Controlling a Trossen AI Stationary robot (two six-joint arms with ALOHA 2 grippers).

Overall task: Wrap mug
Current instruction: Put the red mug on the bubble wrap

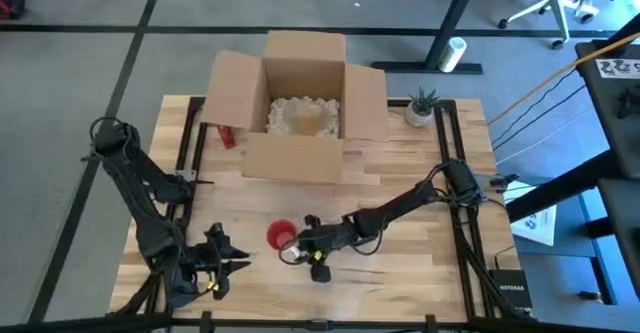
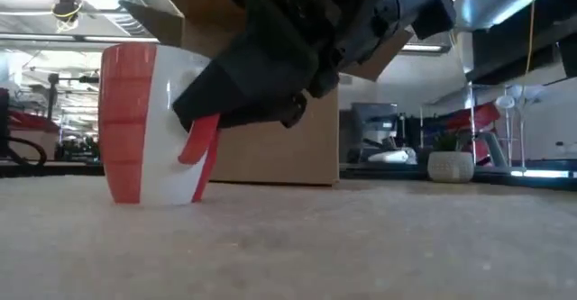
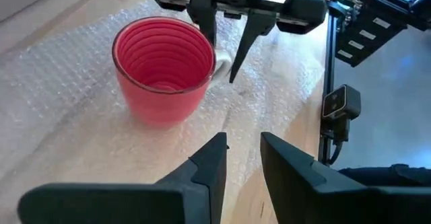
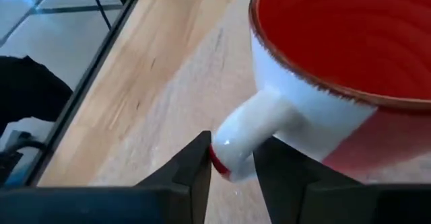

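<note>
Two grippers are seen at the front of the table [image 1: 400, 173], with the mug between them. On the left, the left gripper [image 1: 235, 264] is parked near the front edge, a little apart from the mug; its fingers [image 3: 215, 158] are spread with a narrow gap and nothing is held in them. Just to its right, the mug [image 1: 281, 235] stands upright on a sheet of bubble wrap [image 3: 74, 83], its red inside open upward and its handle [image 4: 249, 133] turned toward the right arm. The handle is straddled by the right gripper [image 1: 308, 241], one finger on each side, and appears to be pinched; whether the pads are pressed fully home cannot be told. The right arm is therefore judged the nearer and the one in control.

The coming move is taken to turn on this: the mug lies straight ahead of the right gripper, handle first, with its long axis vertical, so any tipping or shifting onto the wrap would be led from the handle side. Farther back, an open cardboard box [image 1: 300, 103] is seen, well apart from the mug.
</note>
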